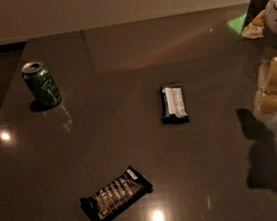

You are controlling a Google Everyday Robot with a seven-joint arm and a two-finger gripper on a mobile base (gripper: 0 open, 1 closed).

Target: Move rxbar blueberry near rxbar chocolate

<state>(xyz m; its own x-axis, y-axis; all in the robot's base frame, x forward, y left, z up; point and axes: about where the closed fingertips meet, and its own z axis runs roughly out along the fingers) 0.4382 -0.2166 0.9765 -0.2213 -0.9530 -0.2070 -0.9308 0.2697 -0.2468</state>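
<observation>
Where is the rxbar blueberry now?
In the camera view the rxbar blueberry lies near centre, right of the green can, beyond the rxbar chocolate; the gripper is at the picture's right edge.

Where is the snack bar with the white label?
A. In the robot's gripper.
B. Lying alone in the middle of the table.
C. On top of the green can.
B: the rxbar blueberry lies flat in the middle of the table, touching nothing else; the gripper hangs at the right edge, away from it.
</observation>
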